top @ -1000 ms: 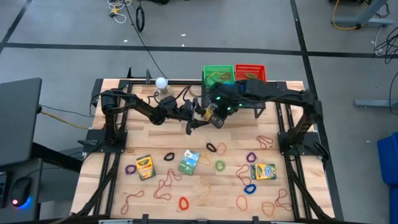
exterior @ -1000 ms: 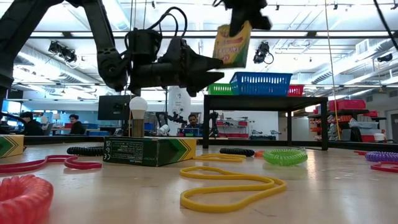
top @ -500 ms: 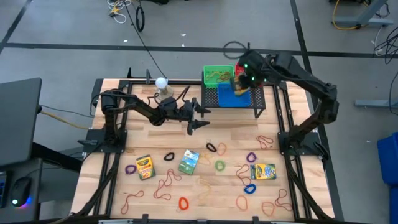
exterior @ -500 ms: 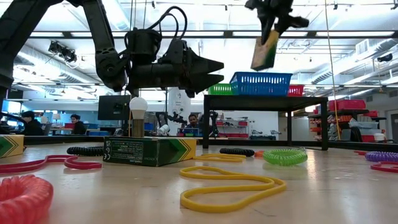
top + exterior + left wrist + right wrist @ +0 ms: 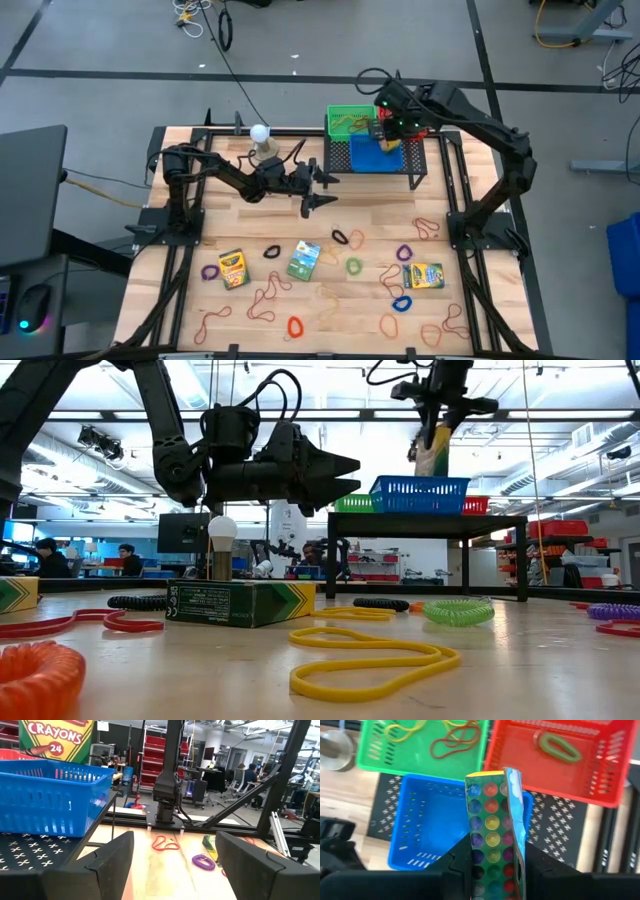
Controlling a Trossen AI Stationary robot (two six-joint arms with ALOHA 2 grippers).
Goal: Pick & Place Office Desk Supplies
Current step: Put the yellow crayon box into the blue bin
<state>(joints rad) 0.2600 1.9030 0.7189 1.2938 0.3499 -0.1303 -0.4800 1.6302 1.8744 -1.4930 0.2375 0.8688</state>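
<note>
The light wooden plank table (image 5: 240, 215) carries a black mesh rack (image 5: 418, 165) at its far edge, and on the rack sit three slotted plastic baskets: a green one (image 5: 345, 112) holding yellow and reddish-tan rubber bands (image 5: 451, 740), a red one (image 5: 600, 765) holding a green loop (image 5: 561, 746), and a blue one (image 5: 360, 155) in front of them.

The right gripper (image 5: 390, 135) hangs above the blue basket, its fingers clamped on a flat green and yellow crayon box (image 5: 495, 845) that stands upright between them, its dotted back facing the wrist camera. In the low view the box (image 5: 433, 455) hangs just over the basket's rim.

The left gripper (image 5: 318, 190) hovers over the middle of the table, near the rack, pointing toward it; its fingers are spread wide with nothing between them.

A white ball on a round stand (image 5: 261, 135) stands at the far edge, left of the rack.

On the near half of the table lie three more crayon boxes (image 5: 233, 268), (image 5: 304, 260), (image 5: 423, 275), well apart, among scattered thin rubber bands (image 5: 268, 295) and small coloured coil loops (image 5: 354, 266).
</note>
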